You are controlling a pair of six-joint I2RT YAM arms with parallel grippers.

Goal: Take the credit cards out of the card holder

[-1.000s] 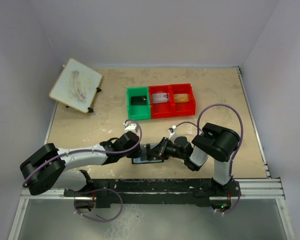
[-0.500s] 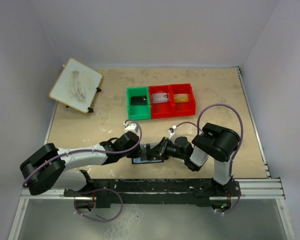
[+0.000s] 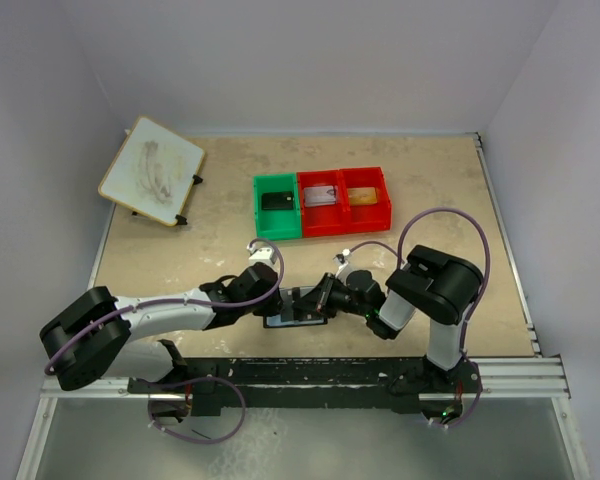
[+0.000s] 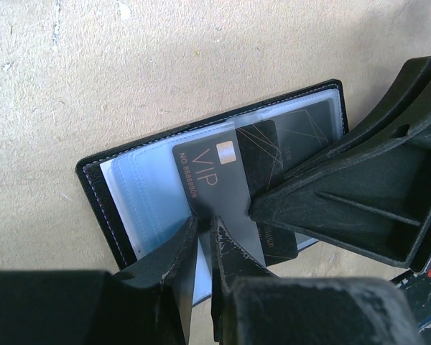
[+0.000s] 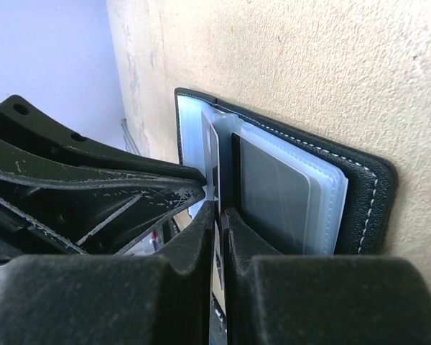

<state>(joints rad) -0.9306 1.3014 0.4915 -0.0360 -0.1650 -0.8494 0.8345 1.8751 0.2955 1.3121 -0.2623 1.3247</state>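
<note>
The card holder [image 4: 140, 187] lies open on the table, black outside and pale blue inside. It sits between both grippers near the table's front edge [image 3: 295, 321]. A dark credit card [image 4: 215, 165] marked VIP sticks partly out of a sleeve, across the left half. My left gripper [image 4: 205, 224] is shut on that card's near edge. My right gripper [image 5: 217, 210] is shut on a thin upright sleeve page of the card holder [image 5: 359, 187]. Its fingers [image 4: 359, 187] touch the card's right side. More dark cards show inside the clear sleeves [image 4: 309, 126].
A green bin [image 3: 277, 207] and a red two-part bin [image 3: 345, 200] stand at the back middle, each compartment holding a small item. A tilted whiteboard [image 3: 152, 170] sits at the back left. The two grippers nearly touch over the holder.
The right gripper has closed very slightly. The left arm and the card holder have not visibly moved.
</note>
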